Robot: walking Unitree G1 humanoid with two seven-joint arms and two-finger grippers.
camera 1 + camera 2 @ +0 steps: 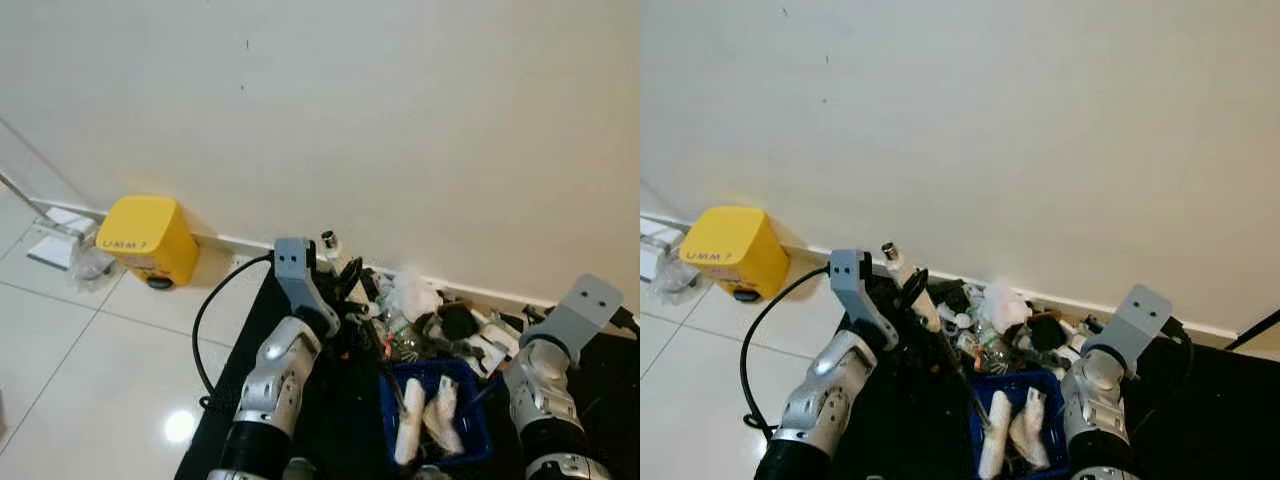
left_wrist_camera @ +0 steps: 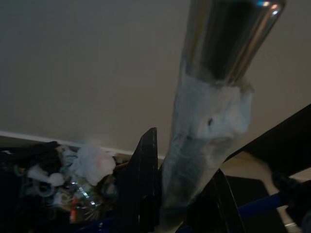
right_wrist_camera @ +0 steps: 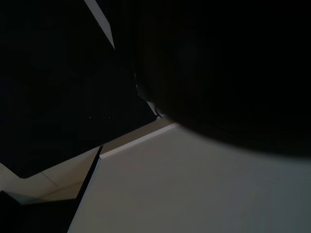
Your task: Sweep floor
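Closest to my head camera, my two silver forearms rise from the lower edge, and between them sits a blue basket (image 1: 470, 440) holding pale bundles I cannot identify. Black mat (image 1: 250, 350) lies under my left arm, with a black cable (image 1: 205, 320) looping off it onto the glossy white tiles.

My left gripper (image 2: 184, 194) has its black fingers (image 2: 143, 184) pinching a pole handle (image 2: 209, 141): the lower stretch is wrapped in grey-white tape or cloth, and above that it is bare shiny metal. Its long axis runs up and away from my wrist, leaning slightly, and the top is cut off by the frame. I take it for the sweeping tool, though its head is hidden from me.

My right gripper hides in the dark of its wrist picture, so I cannot tell how its fingers stand; I make out black shapes and a pale surface with a seam.

Beyond my arms, a jumble of litter (image 1: 420, 320) lies along the skirting, too tangled to sort. Farther left, a yellow box (image 1: 148, 238) stands by the wall, its printed label reading something like "UMM 7". Behind everything is the plain cream wall (image 1: 400, 120).
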